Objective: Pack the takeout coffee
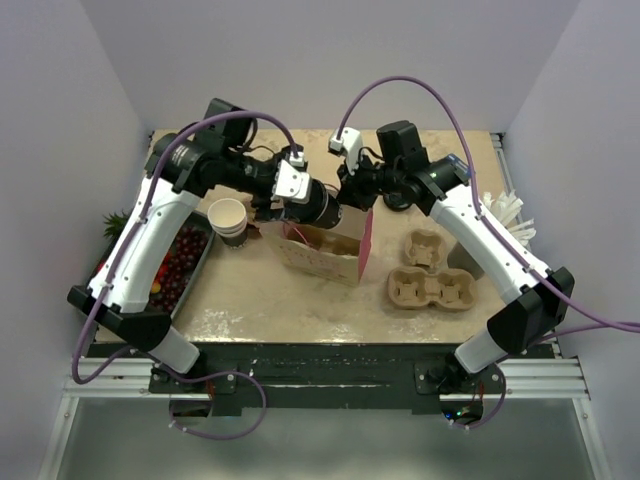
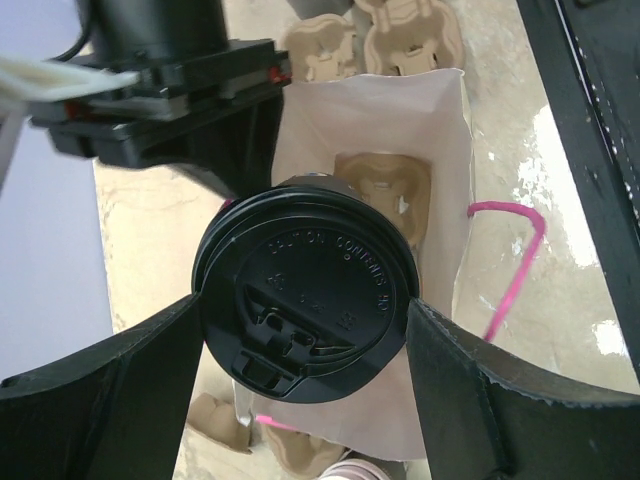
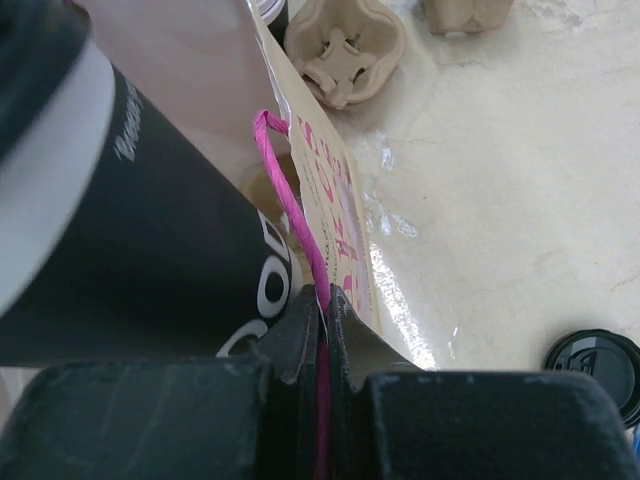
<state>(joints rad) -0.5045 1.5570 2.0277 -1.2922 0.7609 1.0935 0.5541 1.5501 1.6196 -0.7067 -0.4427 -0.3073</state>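
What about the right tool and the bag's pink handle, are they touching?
Touching. The right wrist view shows the right tool shut on the pink handle, with the cord pinched between its two fingers.

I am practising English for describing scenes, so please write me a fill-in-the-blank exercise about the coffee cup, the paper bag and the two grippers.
1. The left gripper holds the coffee cup above the open paper ____.
2. The right gripper is shut on the bag's ____ handle.
3. A cardboard cup holder lies ____ the bag.
4. The cup's lid is ____ in colour.

Missing words: bag; pink; inside; black.
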